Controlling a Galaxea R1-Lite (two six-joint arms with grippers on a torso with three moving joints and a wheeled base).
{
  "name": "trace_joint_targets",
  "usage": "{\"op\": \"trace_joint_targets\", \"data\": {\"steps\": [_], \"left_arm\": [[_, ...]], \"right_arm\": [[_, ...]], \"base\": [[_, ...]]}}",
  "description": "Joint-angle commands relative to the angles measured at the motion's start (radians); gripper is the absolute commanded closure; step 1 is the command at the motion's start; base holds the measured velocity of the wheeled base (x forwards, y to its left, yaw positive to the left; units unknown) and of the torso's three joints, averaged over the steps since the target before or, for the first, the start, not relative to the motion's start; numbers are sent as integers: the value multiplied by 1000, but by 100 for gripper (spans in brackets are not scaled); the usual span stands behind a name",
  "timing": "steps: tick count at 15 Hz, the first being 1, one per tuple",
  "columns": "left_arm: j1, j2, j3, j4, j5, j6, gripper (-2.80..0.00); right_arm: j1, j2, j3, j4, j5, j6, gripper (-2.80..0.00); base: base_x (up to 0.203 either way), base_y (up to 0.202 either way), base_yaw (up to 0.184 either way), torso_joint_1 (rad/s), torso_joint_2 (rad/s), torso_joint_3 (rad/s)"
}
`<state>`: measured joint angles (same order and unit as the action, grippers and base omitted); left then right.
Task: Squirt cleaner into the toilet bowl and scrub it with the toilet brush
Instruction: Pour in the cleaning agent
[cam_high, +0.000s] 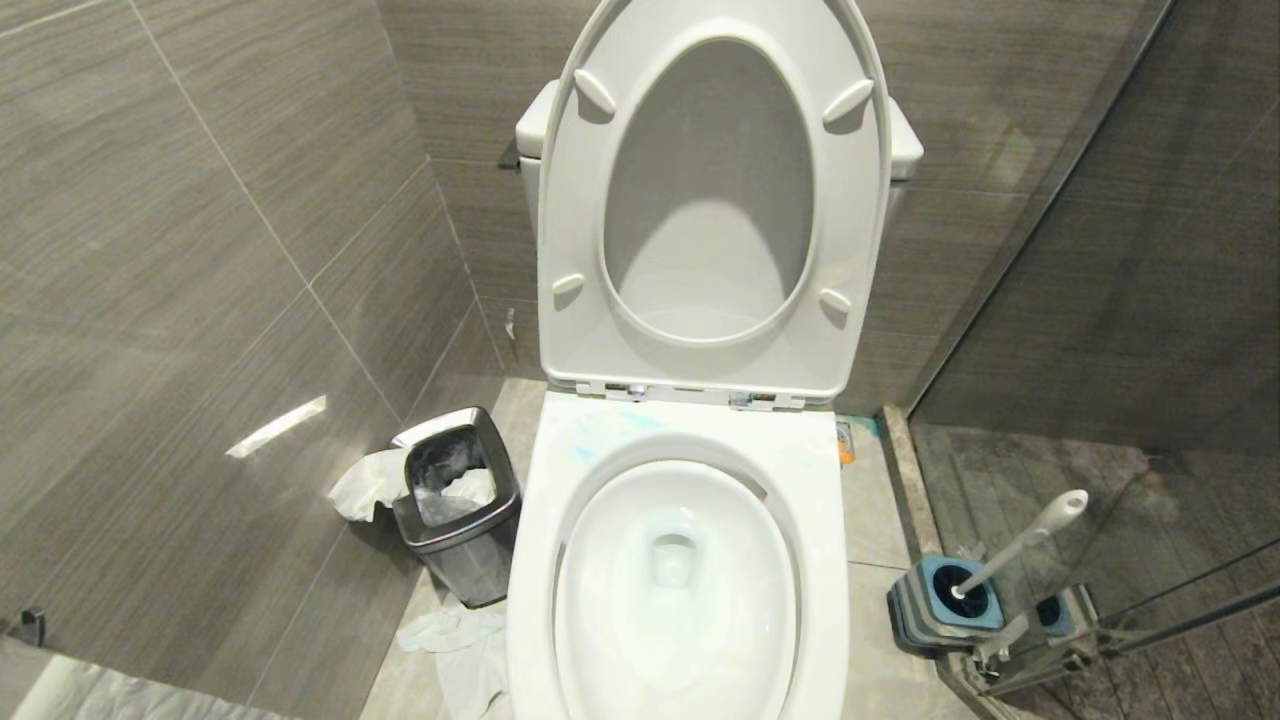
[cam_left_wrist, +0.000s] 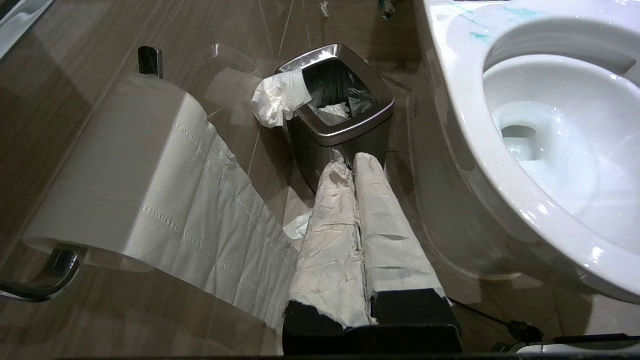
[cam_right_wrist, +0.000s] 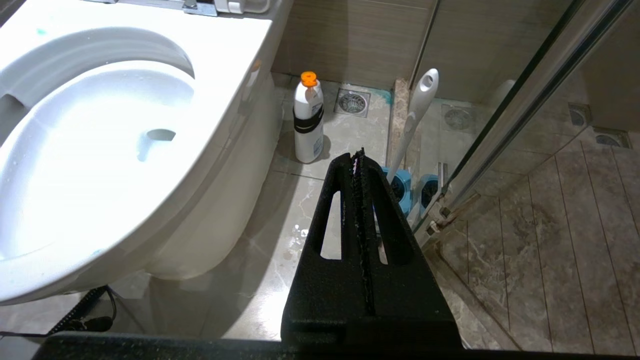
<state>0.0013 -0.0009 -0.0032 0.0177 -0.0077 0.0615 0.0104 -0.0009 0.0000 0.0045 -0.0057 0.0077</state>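
The oval white glossy ceramic toilet bowl (cam_high: 675, 590) stands against the grey tiled back wall, its white plastic seat and lid (cam_high: 712, 200) raised upright, with faint blue-green smears on the rim. On the floor at the bowl's left side sits a small steel waste bin (cam_high: 460, 505) with crumpled white tissue hanging over its edge. A white paper roll (cam_left_wrist: 125, 170) hangs on the left wall. At the bowl's right side, beside the glass shower partition, the slim white-handled toilet brush (cam_high: 1020, 545) leans in its square blue-and-grey holder (cam_high: 945, 605). The white plastic cleaner bottle with an orange cap (cam_right_wrist: 307, 120) stands on the floor beside the bowl's right side, towards the back wall. The tape-wrapped left claw (cam_left_wrist: 347, 160) is clenched, empty, near the bin. The black right claw (cam_right_wrist: 356, 157) is clenched, empty, near the brush.
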Motion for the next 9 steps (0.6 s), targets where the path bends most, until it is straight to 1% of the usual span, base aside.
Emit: {"op": "trace_joint_targets", "data": {"steps": [1,3,9], "left_arm": [[0,1,2,-4,1,-30,0],[0,1,2,-4,5,-57,0],[0,1,2,-4,6,-60,0]], "right_arm": [[0,1,0,0,0,0,0],[0,1,0,0,0,0,0],[0,1,0,0,0,0,0]], "base": [[0,0,0,0,0,0],[0,0,0,0,0,0],[0,0,0,0,0,0]]}}
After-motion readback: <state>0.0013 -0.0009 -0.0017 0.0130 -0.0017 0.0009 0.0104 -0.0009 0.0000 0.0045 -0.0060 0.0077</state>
